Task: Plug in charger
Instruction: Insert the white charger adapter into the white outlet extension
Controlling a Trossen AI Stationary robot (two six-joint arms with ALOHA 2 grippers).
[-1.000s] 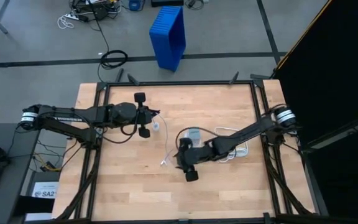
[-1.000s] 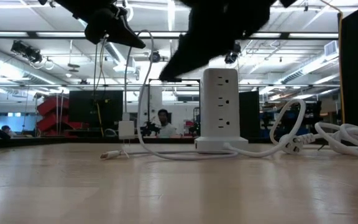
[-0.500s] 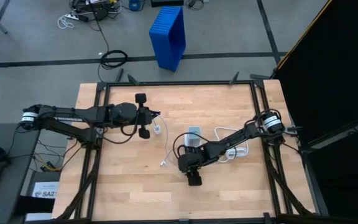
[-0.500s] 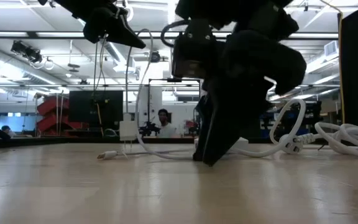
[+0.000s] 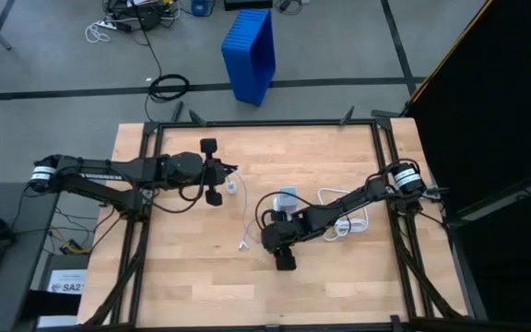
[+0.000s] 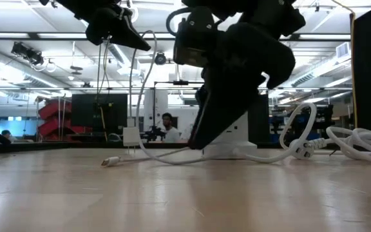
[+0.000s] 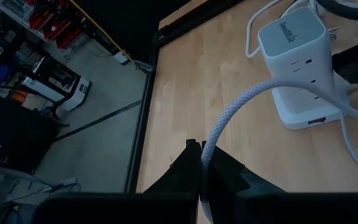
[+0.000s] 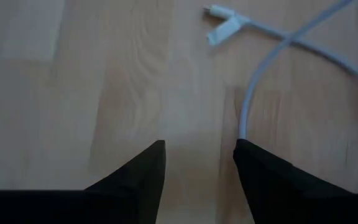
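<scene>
The power strip stands upright near the middle of the table point(image 5: 182, 267). It is a white block with sockets on its sides, and I see it best from the left wrist point(image 7: 294, 43). Its thick white coiled cord point(image 5: 348, 224) lies in loops on the wood on its right-hand side, and in the low view it trails off to the right point(image 6: 353, 142).

My right gripper point(image 5: 285, 261) is down close to the tabletop on the near side of the power strip, close beside it, with the arm slanting across in front of it. In the low view that arm covers most of the block, so only a white strip of it point(image 6: 234, 132) shows beneath. The right gripper's point(image 8: 197, 149) fingers stand apart with bare wood showing in the gap. It holds nothing, and I can't tell whether the tips touch the table.

A thin cable point(image 8: 247, 106) runs just ahead of one fingertip, and its small plug end point(image 8: 222, 28) lies flat on the wood beyond.

My left gripper point(image 5: 221, 171) hangs above the table on the power strip's left, well apart from it. It is clamped shut on that thin cable point(image 7: 241, 102), which arcs out from between its fingers point(image 7: 225, 171) towards the power strip.
</scene>
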